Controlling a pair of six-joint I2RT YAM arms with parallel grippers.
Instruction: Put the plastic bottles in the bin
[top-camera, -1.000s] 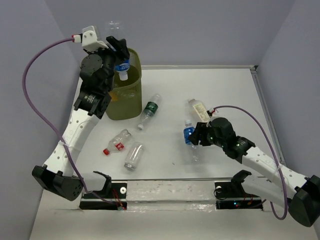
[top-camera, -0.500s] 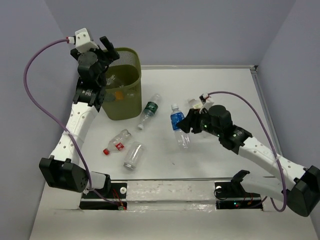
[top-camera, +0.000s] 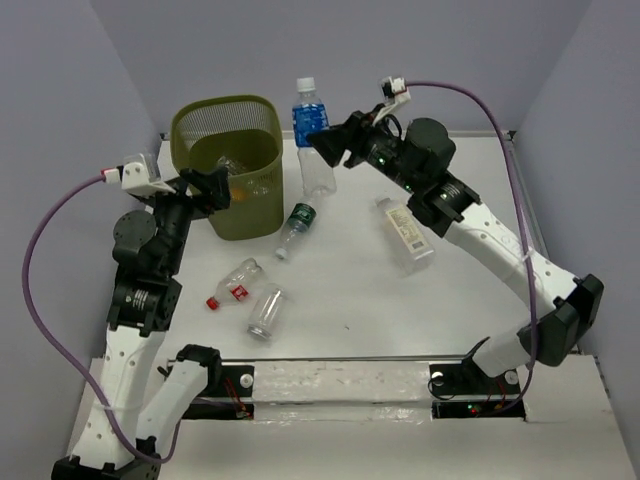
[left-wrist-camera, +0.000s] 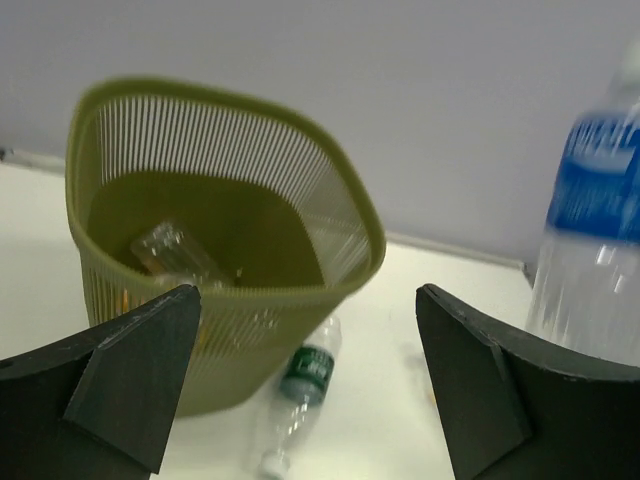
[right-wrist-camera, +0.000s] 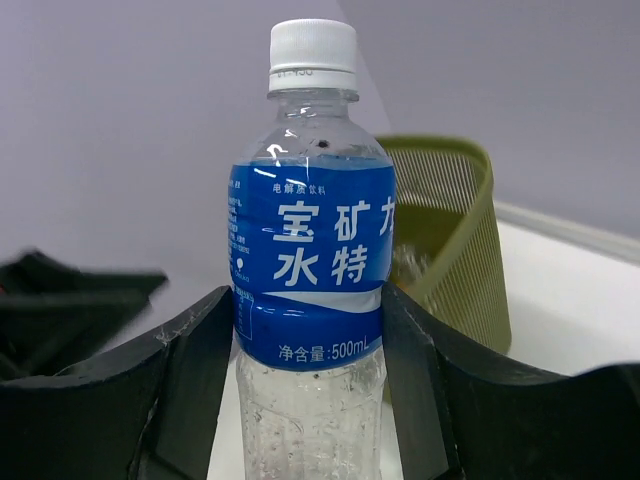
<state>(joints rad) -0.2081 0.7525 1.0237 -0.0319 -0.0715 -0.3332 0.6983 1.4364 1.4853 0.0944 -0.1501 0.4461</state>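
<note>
Left gripper (top-camera: 212, 188) (left-wrist-camera: 308, 300) sits at the near left side of the bin (top-camera: 225, 103) (left-wrist-camera: 230, 100), and its two black fingers are spread wide apart with nothing between them. It points at the bin from just beside it. The green bin stands upright at the far left of the white table (top-camera: 400, 320). Inside it, at the bottom, lies a clear bottle (top-camera: 228, 160) (left-wrist-camera: 175, 255).

Three bottles lie on their sides on the table near the bin. One with a red cap (top-camera: 235, 285) is in front of the bin, and a plain clear one (top-camera: 268, 310) is just beside it, closer to the arms. One with a green label (top-camera: 297, 226) (left-wrist-camera: 305, 375) lies close to the bin's right side.

Right gripper (top-camera: 322, 150) (right-wrist-camera: 306, 300) is up in the air, to the right of the bin's rim. It pinches a blue-label bottle (top-camera: 312, 135) (right-wrist-camera: 310, 230) (left-wrist-camera: 600, 230) around its middle, one finger on each side. That bottle stands upright with its white cap on top.

Farther right, a bottle with a pale label (top-camera: 405, 232) lies flat on the table, under the right arm
</note>
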